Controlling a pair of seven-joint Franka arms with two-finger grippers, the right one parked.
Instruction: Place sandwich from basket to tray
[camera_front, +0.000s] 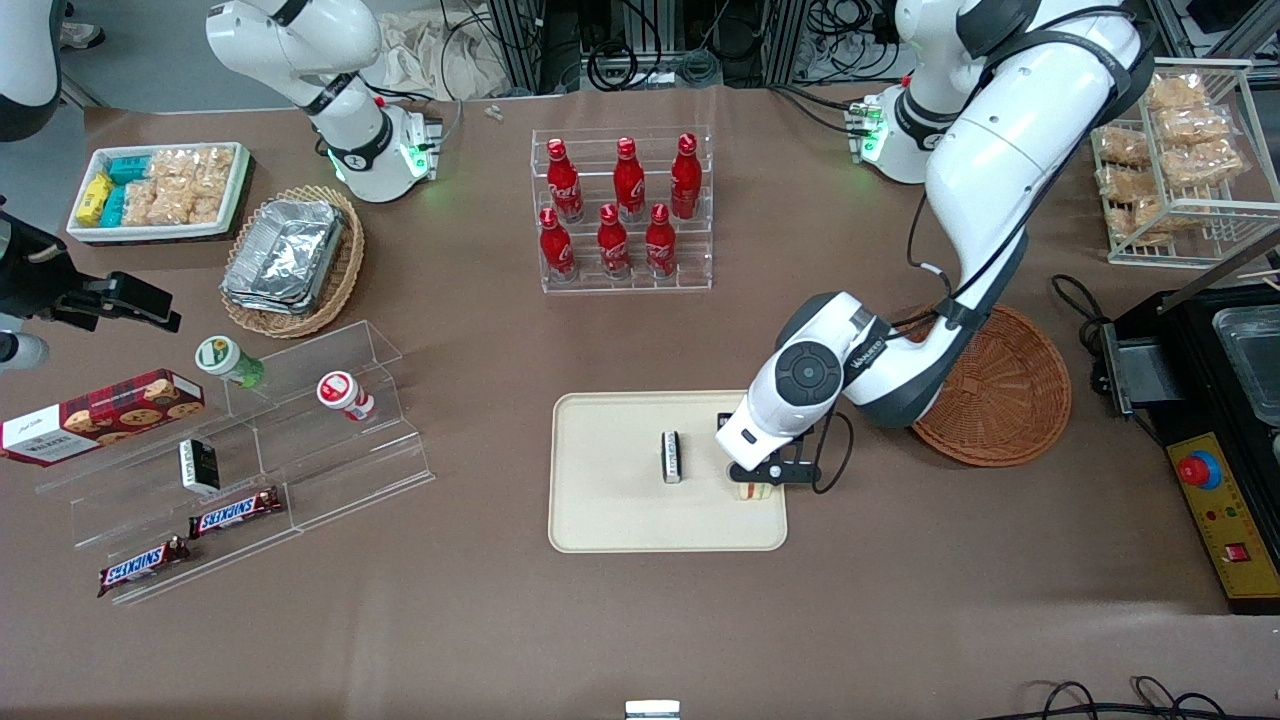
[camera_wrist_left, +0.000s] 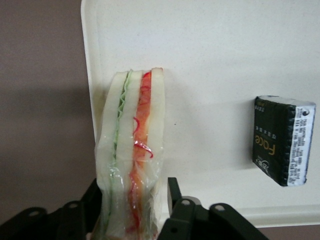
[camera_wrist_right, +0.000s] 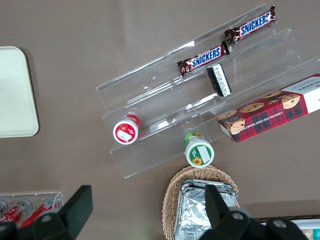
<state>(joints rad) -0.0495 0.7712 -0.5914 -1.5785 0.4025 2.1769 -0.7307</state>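
Observation:
The sandwich (camera_front: 756, 491), a plastic-wrapped wedge of white bread with red and green filling, stands on edge on the cream tray (camera_front: 600, 520), near the tray's edge toward the working arm's end. In the left wrist view the sandwich (camera_wrist_left: 135, 145) rises between the two black fingers over the tray (camera_wrist_left: 225, 60). The left gripper (camera_front: 757, 478) (camera_wrist_left: 133, 184) is low over it and open: one finger (camera_wrist_left: 173, 192) stands a little off the wrapper. The reddish-brown basket (camera_front: 1000, 400) lies empty beside the tray, toward the working arm's end, partly covered by the arm.
A small black packet (camera_front: 672, 457) (camera_wrist_left: 282, 140) lies on the tray near its middle. A clear rack of red bottles (camera_front: 622, 210) stands farther from the camera. A clear stepped shelf with snacks (camera_front: 240, 470) and a tan basket of foil trays (camera_front: 290, 255) lie toward the parked arm's end.

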